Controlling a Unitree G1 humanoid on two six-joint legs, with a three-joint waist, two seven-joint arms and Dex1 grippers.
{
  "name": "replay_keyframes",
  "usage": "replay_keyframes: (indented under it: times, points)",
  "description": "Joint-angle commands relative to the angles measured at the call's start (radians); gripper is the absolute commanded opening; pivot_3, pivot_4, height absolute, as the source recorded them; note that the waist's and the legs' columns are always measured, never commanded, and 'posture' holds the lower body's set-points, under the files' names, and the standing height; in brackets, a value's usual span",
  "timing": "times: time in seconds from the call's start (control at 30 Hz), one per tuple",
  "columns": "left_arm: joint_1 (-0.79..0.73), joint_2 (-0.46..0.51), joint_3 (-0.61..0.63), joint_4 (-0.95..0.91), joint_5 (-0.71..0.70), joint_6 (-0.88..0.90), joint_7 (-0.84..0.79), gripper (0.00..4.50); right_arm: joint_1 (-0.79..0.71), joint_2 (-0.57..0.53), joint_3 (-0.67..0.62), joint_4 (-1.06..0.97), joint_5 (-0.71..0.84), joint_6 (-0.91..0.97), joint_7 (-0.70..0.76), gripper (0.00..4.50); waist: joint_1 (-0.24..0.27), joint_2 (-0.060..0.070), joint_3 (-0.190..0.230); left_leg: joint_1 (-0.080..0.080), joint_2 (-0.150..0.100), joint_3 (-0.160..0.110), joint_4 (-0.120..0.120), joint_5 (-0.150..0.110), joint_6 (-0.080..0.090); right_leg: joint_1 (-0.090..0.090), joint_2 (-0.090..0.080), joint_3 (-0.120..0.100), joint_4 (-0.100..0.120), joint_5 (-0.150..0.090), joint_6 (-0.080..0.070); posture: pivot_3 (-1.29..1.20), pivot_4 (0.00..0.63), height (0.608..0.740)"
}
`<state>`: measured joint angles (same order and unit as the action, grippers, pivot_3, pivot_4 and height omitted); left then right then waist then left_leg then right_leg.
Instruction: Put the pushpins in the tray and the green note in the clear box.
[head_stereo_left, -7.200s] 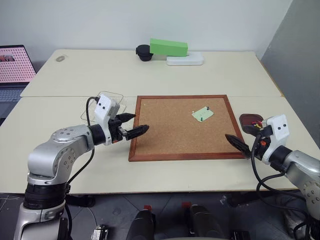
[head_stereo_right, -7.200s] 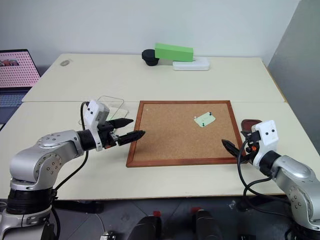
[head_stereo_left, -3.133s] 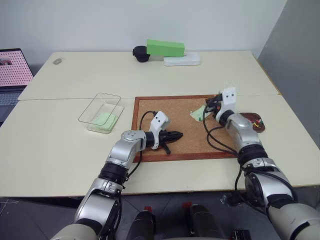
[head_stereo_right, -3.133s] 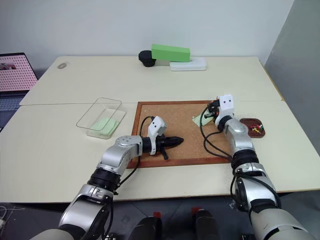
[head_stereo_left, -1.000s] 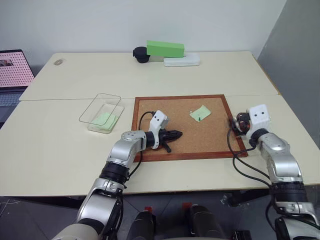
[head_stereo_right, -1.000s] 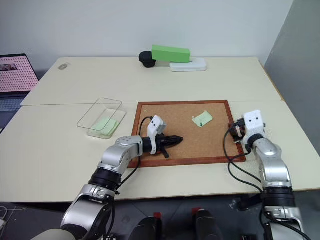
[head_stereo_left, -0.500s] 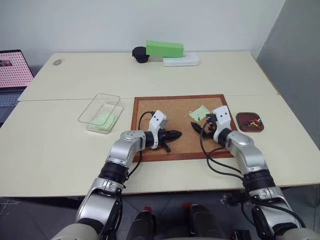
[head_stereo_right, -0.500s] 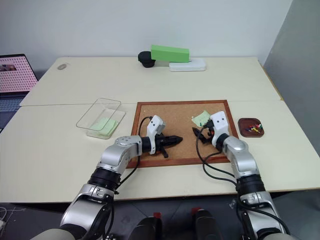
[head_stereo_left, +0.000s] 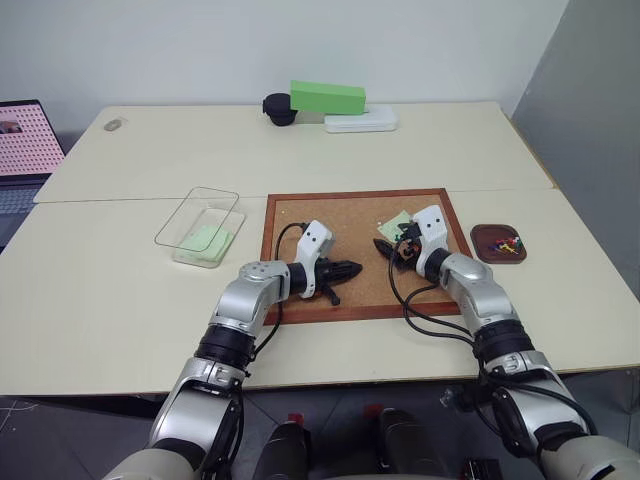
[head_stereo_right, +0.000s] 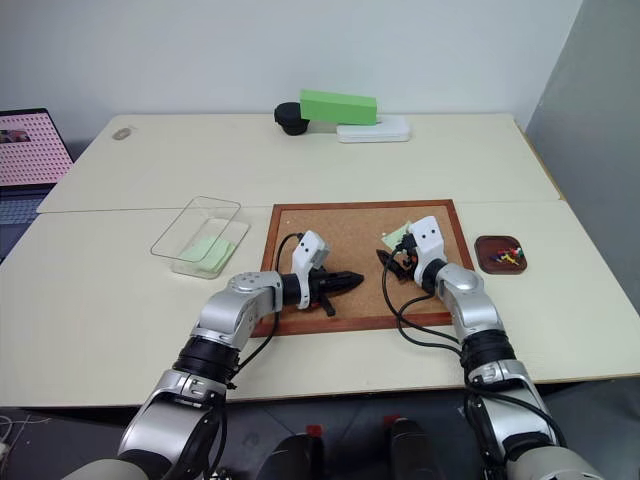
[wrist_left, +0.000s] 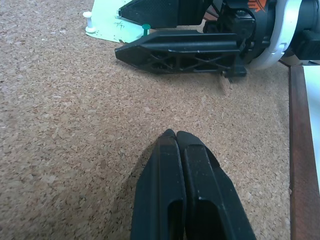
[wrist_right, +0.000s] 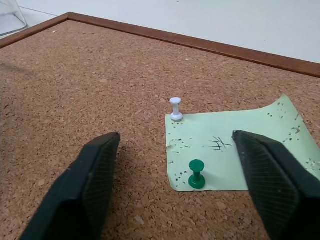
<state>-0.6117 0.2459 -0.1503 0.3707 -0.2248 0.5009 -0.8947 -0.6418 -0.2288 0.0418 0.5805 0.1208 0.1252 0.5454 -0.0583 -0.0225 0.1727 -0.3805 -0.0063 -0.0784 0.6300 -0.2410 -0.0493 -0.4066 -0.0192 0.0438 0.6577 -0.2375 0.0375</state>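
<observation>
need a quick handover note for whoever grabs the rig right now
Left gripper: shut, empty, over the cork board.
Right gripper: open, empty, fingers either side of the green pin.
Green note: on the board, pinned by the green pin and a white pin.
Tray: on the table right of the board, already holds some pins.
Clear box: left of the board, with a green slip inside.
Left: pull both pins, tray them, box the note.

The cork board (head_stereo_left: 362, 252) is lying at the middle of the desk (head_stereo_left: 120, 300), with the note (wrist_right: 240, 150) sitting near its far right corner, two pushpins (wrist_right: 196, 174) standing in it. The clear box (head_stereo_left: 200, 226) is resting just beside the board's left edge, the tray (head_stereo_left: 498, 243) just beside its right edge.
</observation>
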Motion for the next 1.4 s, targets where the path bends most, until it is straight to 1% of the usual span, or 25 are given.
replay_keyframes:
  times: [0.03, 0.2, 0.3, 0.4, 0.53, 0.73, 0.9, 1.03, 1.3, 1.4]
  points:
    - [0.005, 0.007, -0.003, -0.021, -0.002, 0.013, 0.002, 0.00, -0.010, 0.008, 0.000, -0.001, -0.003, -0.010, 0.010, 2.84, 0.000, 0.000, 0.000, 0.000, 0.000, 0.000, 0.000, 0.000, 0.000, 0.000, 0.000, 0.000, 0.000, 0.000, 0.000, 0.00, 0.150, 0.740]
    - [-0.002, 0.005, -0.003, -0.014, -0.003, 0.016, 0.000, 0.00, -0.012, 0.004, -0.008, 0.002, -0.002, -0.009, 0.006, 1.83, 0.000, 0.000, 0.000, 0.000, 0.000, 0.000, 0.000, 0.000, 0.000, 0.000, 0.000, 0.000, 0.000, 0.000, 0.000, 0.00, 0.150, 0.740]
    - [-0.005, 0.003, -0.005, -0.014, -0.002, 0.015, -0.002, 0.00, -0.008, 0.000, -0.012, 0.000, 0.000, -0.005, 0.006, 1.36, 0.000, 0.000, 0.000, 0.000, 0.000, 0.000, 0.000, 0.000, 0.000, 0.000, 0.000, 0.000, 0.000, 0.000, 0.000, 0.00, 0.150, 0.740]
    - [-0.003, 0.002, -0.009, -0.021, -0.003, 0.019, -0.006, 0.00, -0.002, -0.001, -0.015, -0.009, 0.001, 0.002, 0.004, 0.72, 0.000, 0.000, 0.000, 0.000, 0.000, 0.000, 0.000, 0.000, 0.000, 0.000, 0.000, 0.000, 0.000, 0.000, 0.000, 0.00, 0.150, 0.740]
    - [-0.001, -0.004, -0.011, -0.022, -0.003, 0.024, -0.002, 0.00, -0.005, 0.004, -0.024, -0.029, 0.008, 0.018, 0.004, 0.05, 0.000, 0.000, 0.000, 0.000, 0.000, 0.000, 0.000, 0.000, 0.000, 0.000, 0.000, 0.000, 0.000, 0.000, 0.000, 0.00, 0.150, 0.740]
    - [-0.002, -0.008, -0.013, -0.018, -0.004, 0.028, -0.004, 0.00, 0.003, 0.001, -0.026, -0.084, 0.005, 0.007, -0.003, 0.05, 0.000, 0.000, 0.000, 0.000, 0.000, 0.000, 0.000, 0.000, 0.000, 0.000, 0.000, 0.000, 0.000, 0.000, 0.000, 0.00, 0.150, 0.740]
    - [0.000, -0.005, -0.010, -0.019, -0.006, 0.030, -0.007, 0.00, 0.019, 0.007, -0.035, -0.236, 0.029, 0.045, -0.015, 0.05, 0.001, 0.000, 0.000, -0.001, 0.000, 0.000, 0.000, 0.000, 0.000, -0.001, 0.000, 0.000, 0.000, 0.000, 0.000, 0.00, 0.150, 0.740]
    - [0.008, 0.000, -0.018, -0.023, -0.003, 0.029, -0.019, 0.00, 0.023, 0.012, -0.028, -0.307, 0.025, 0.076, -0.031, 0.05, 0.000, 0.000, 0.000, -0.001, 0.000, 0.000, 0.000, 0.000, 0.000, -0.002, 0.000, 0.000, 0.000, 0.000, 0.000, 0.00, 0.150, 0.740]
    - [0.000, -0.004, -0.026, -0.017, -0.003, 0.031, -0.022, 0.00, 0.022, 0.000, -0.042, -0.324, 0.018, 0.083, -0.069, 0.05, 0.004, 0.000, 0.000, -0.002, -0.001, 0.000, 0.000, 0.000, 0.000, -0.001, -0.001, 0.000, 0.000, 0.000, 0.000, 0.00, 0.150, 0.740]
    - [-0.002, -0.005, -0.026, -0.014, -0.001, 0.030, -0.021, 0.00, 0.030, -0.031, -0.067, -0.330, -0.018, 0.078, -0.141, 0.05, 0.004, 0.000, 0.000, -0.002, -0.001, 0.000, 0.000, 0.000, 0.000, -0.001, -0.001, 0.000, 0.000, 0.000, 0.000, 0.00, 0.150, 0.740]
